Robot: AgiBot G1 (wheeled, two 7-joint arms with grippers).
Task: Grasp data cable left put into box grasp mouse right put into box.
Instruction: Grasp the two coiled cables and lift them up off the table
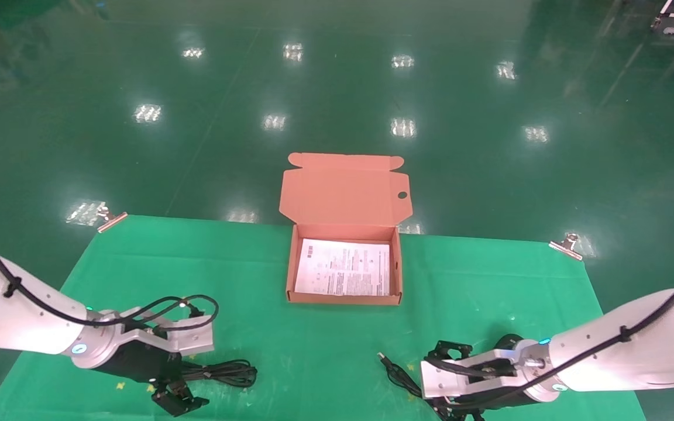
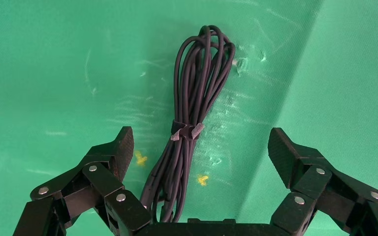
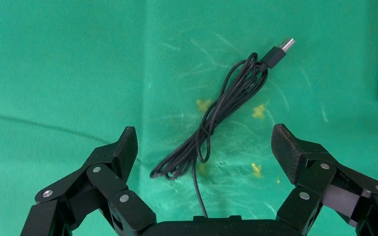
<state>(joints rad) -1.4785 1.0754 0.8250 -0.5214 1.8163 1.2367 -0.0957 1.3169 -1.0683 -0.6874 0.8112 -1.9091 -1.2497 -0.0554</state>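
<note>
Black strands of the data cable (image 2: 192, 132) could splay if the left gripper (image 2: 199, 147) pinches away from the tie, leaving loops dragging over the box (image 1: 344, 299) wall. That gripper hangs wide open and empty, the bundle lying between its fingers on the green cloth (image 1: 255, 263). The right gripper (image 3: 204, 147), equally spread and empty, straddles a loose cord (image 3: 216, 123); the mouse itself seems hidden beneath it.
</note>
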